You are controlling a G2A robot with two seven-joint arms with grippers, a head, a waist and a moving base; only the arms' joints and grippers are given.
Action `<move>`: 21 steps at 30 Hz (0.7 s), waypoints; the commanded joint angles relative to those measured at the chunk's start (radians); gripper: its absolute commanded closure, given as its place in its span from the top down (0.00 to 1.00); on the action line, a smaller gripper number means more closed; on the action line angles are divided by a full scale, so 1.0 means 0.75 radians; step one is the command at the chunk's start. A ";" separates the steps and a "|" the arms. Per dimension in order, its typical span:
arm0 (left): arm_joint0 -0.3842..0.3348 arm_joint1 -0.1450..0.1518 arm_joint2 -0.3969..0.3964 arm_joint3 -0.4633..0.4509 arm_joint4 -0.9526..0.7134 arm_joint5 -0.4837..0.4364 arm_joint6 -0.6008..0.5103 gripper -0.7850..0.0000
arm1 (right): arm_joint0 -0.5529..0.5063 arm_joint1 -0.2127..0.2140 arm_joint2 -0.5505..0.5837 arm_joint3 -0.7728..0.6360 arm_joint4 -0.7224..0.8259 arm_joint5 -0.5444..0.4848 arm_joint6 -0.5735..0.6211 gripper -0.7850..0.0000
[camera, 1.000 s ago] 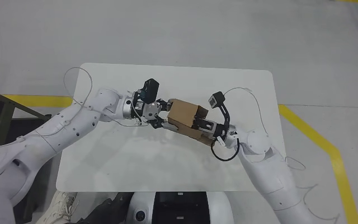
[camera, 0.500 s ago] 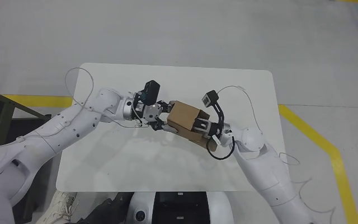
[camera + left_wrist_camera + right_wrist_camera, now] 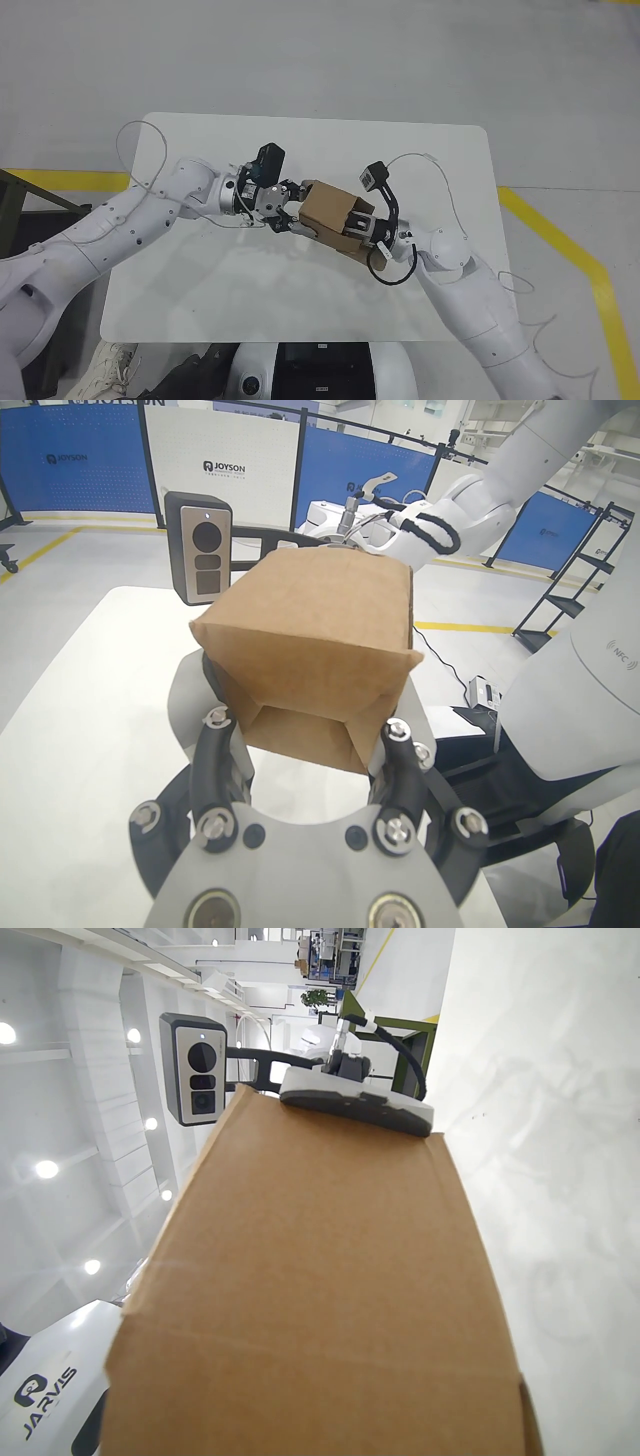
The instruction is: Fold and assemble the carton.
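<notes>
A brown carton (image 3: 330, 210) hangs above the middle of the white table (image 3: 200, 290), held by my left gripper alone. My left gripper (image 3: 289, 212) grips the carton's left end. In the left wrist view its two fingers clamp the folded end of the carton (image 3: 315, 625) from both sides, around the left gripper (image 3: 300, 705). My right gripper (image 3: 368, 236) reaches, shut, into the opposite end, where a flap sticks out toward the front. The right wrist view has a flat panel of the carton (image 3: 320, 1278) close up, with a left fingertip (image 3: 355, 1103) at its far edge.
The bare table (image 3: 75, 700) surrounds the carton on all sides. A cable loops from each wrist: one near the back left (image 3: 130, 150), one near the back right (image 3: 440, 175). Yellow floor lines (image 3: 560, 240) run past the table's right edge.
The right wrist has shifted slightly left toward the carton, and the carton has tilted a little. The left arm has stayed nearly still.
</notes>
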 commanded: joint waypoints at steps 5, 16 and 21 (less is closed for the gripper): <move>0.000 0.002 0.000 0.001 -0.007 0.000 0.013 0.39 | -0.019 0.011 0.031 -0.023 -0.009 0.010 0.001 0.00; 0.007 0.017 -0.016 0.040 -0.014 0.000 0.088 0.40 | -0.047 0.029 0.110 -0.068 0.026 0.019 -0.016 0.00; 0.023 0.028 -0.057 0.095 -0.016 0.000 0.146 0.40 | -0.088 0.040 0.181 -0.103 0.075 -0.009 -0.058 0.00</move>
